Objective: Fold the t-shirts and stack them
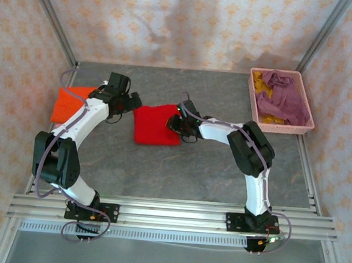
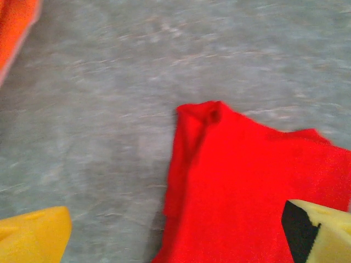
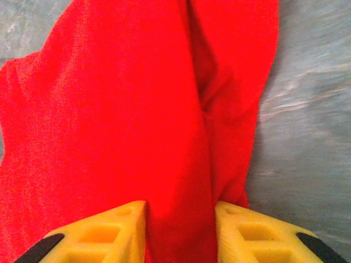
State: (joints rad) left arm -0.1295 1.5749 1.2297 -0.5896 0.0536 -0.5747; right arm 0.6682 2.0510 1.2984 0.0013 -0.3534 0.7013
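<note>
A bright red t-shirt (image 1: 157, 124) lies folded into a rectangle at the table's middle. My right gripper (image 1: 175, 124) is at its right edge, and its yellow fingers (image 3: 109, 235) stand part open over a raised fold of the red cloth (image 3: 109, 109). My left gripper (image 1: 129, 101) hovers over the red shirt's left edge (image 2: 247, 192), its fingers (image 2: 33, 235) wide apart and holding nothing. An orange t-shirt (image 1: 68, 102) lies folded flat at the far left. Mauve-purple (image 1: 282, 100) and mustard yellow (image 1: 262, 82) shirts sit crumpled in the basket. The pale pink shirt shows only as an edge under the orange one.
The pink plastic basket (image 1: 281, 127) stands at the back right against the wall. Patterned walls close in the back and both sides of the grey table (image 1: 210, 164). An aluminium rail (image 1: 169, 213) runs along the near edge.
</note>
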